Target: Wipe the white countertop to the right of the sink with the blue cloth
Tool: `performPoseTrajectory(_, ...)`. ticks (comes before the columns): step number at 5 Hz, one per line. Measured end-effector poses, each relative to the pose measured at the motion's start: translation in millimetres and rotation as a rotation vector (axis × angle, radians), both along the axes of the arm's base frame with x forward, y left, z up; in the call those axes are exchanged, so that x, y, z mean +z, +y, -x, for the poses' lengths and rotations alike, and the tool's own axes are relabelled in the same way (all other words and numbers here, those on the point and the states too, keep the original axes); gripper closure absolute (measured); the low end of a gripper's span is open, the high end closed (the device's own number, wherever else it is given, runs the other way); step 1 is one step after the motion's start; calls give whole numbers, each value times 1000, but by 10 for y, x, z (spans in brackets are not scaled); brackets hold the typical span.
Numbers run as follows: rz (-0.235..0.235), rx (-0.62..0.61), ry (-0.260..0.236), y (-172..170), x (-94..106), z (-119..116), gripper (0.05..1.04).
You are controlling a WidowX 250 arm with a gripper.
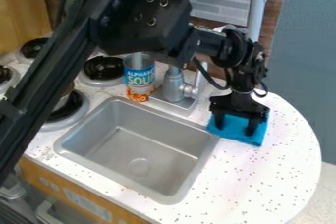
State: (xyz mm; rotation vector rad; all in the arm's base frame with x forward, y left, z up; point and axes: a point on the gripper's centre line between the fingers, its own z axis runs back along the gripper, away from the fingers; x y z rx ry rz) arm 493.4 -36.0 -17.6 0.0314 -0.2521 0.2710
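Gripper [235, 127] hangs over cloth [236, 134] near sink's edge [199, 168].

black hand [234, 129] downward (jaws apart)

Toy kitchen set: sink [148, 152] centre frame with faucet [175, 88] behind it, stove burners [103, 68] at upper left, soup can [139, 78] upper centre, speckled white table [275, 179] on right, oven-style front [49, 210] at lower left.
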Motion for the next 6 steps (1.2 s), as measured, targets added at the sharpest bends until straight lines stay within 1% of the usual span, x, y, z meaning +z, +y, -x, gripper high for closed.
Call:
performPoseTrajectory(1, 8, -20, 17, -47, -45, 151, 82)
performPoseTrajectory(3, 37, -96, 63, -370, -62, 723, 82)
performPoseTrajectory(4, 44, -114, 88, -421, -112, 1026, 82)
performPoseTrajectory(5, 50, -116, 79, -522, -128, 1086, 82)
performPoseTrajectory(6, 46, -166, 91, -680, -138, 1215, 82)
